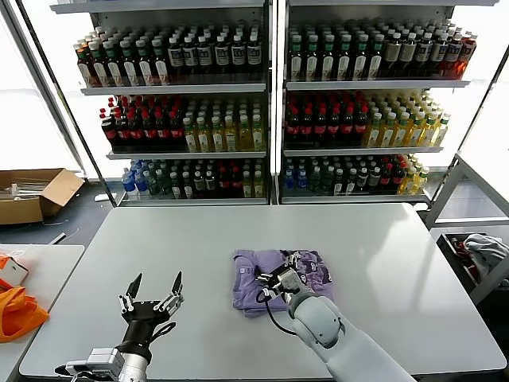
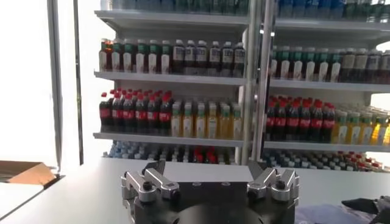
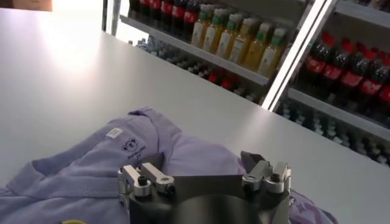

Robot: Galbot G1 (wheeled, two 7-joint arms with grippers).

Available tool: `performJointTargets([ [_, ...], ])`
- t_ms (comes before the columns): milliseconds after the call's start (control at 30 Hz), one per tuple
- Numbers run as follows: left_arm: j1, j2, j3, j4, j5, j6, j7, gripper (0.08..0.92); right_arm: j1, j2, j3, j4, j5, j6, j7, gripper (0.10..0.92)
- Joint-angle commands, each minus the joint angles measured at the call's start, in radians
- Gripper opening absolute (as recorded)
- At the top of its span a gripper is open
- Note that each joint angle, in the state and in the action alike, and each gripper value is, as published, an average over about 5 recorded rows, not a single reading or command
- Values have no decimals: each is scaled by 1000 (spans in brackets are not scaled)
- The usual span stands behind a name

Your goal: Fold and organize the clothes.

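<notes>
The lavender T-shirt [image 1: 248, 269] lies in a folded bundle on the white table [image 1: 398, 263], a little right of the middle. In the right wrist view the shirt [image 3: 91, 164] shows its neck label and soft creases. My right gripper [image 1: 280, 272] hovers just over the shirt's middle, open, with nothing between its fingers; it also shows in the right wrist view [image 3: 203, 162]. My left gripper [image 1: 151, 291] is open and empty near the table's front edge, left of the shirt, fingers pointing away from me; it also shows in the left wrist view [image 2: 206, 167].
Shelves of bottled drinks [image 1: 270, 103] stand behind the table. A side table at the left holds orange fabric [image 1: 16, 312]. A cardboard box [image 1: 32, 193] sits on the floor at the far left. A cart with cloth [image 1: 481, 255] stands at the right.
</notes>
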Motion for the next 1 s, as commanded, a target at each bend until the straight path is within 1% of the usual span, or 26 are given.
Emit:
performJointTargets([
  [33, 5, -2, 1, -8, -1, 4, 1, 822, 12, 16, 15, 16, -14, -11, 12, 823],
  [267, -8, -1, 3, -14, -3, 6, 4, 823, -73, -27, 209, 241, -22, -11, 16, 823],
  [367, -17, -10, 4, -20, -2, 3, 5, 823, -176, -50, 337, 337, -15, -4, 21, 823],
  [433, -22, -15, 5, -26, -1, 1, 5, 823, -268, -70, 426, 374, -3, 8, 27, 823],
  [533, -31, -13, 5, -31, -1, -1, 4, 823, -392, -110, 535, 376, 11, 53, 40, 823],
  [667, -45, -7, 6, -20, 2, -3, 2, 822, -515, -152, 617, 319, -9, 183, 83, 823],
  [733, -52, -7, 11, -7, 18, -14, 2, 823, -560, -163, 642, 315, 0, 222, 93, 823],
  [867, -68, -19, 29, 23, 89, -51, 2, 823, -587, -125, 695, 342, 32, 247, 117, 823],
  [1000, -72, -27, 38, 20, 151, -42, -3, 823, -589, -72, 710, 388, 41, 219, 127, 823],
])
